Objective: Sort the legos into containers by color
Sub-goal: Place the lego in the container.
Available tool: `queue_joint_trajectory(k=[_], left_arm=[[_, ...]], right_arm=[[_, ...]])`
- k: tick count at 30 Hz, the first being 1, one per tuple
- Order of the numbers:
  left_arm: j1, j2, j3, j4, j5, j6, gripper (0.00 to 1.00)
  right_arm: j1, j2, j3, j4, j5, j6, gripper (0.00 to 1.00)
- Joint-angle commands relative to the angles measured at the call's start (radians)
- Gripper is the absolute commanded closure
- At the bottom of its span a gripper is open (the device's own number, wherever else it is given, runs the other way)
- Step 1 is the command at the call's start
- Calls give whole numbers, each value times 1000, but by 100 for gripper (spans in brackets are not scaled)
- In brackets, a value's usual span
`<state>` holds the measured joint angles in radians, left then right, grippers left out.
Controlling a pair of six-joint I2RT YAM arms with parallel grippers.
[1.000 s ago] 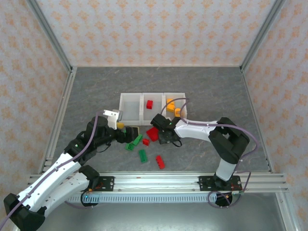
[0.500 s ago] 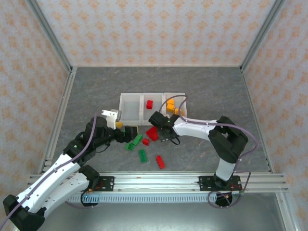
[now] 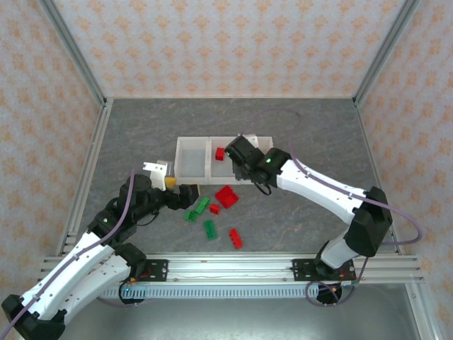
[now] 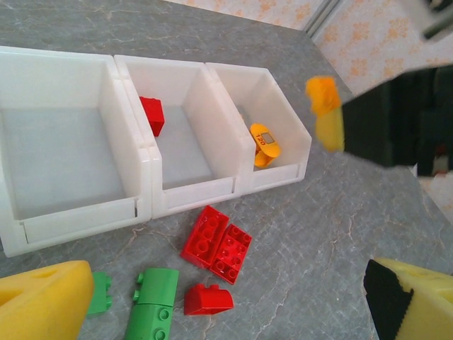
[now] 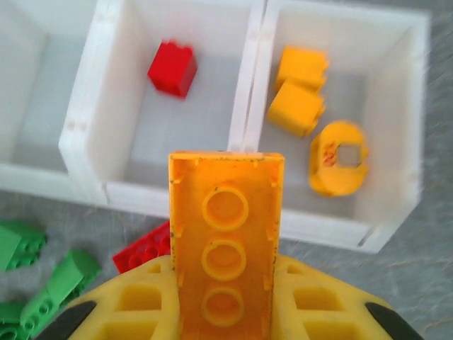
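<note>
Legos [image 3: 226,196]: red brick [image 5: 173,69] lay in middle bin [image 5: 170,195], three orange pieces [image 5: 297,106] in right bin [image 5: 333,227]; green bricks [image 3: 210,229] and red ones loose on worktop [image 3: 141,127]; right jaws held orange brick [image 5: 225,262], left jaws wide.

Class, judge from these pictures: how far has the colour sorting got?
Done: one red brick in the middle bin, three orange pieces in the right bin. In hand: an orange brick in the right jaws. Remaining: green bricks and red bricks on the table; left bin empty.
</note>
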<state>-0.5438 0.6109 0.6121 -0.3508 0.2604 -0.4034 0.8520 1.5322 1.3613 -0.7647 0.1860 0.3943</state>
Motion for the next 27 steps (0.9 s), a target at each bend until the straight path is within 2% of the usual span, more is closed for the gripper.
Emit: queue_joint_trajectory(k=[1,5,9,16,22,27], left_arm=[[-10,-8,5,-8,-16,-9,1],[-11,-14,2,-5,-24,-11,1],[-12,2,3,-6,-17,-7,1],[-11,19,5,-7,-18,-4,1],[-10,20,5,-5,-19,-3,1],[-13,27,3,-5,-24,-2,1]], right_arm=[[-86,7,27,-47,93,-69,75],[-180,46,46,19,77,-151,75],[-251,123,77,64,-2,-192,75],[-298,264,95,99,-28,-235,76],[-323,326,96,123,-27,-240,76],[-325,359,104,131,-36,-234,69]])
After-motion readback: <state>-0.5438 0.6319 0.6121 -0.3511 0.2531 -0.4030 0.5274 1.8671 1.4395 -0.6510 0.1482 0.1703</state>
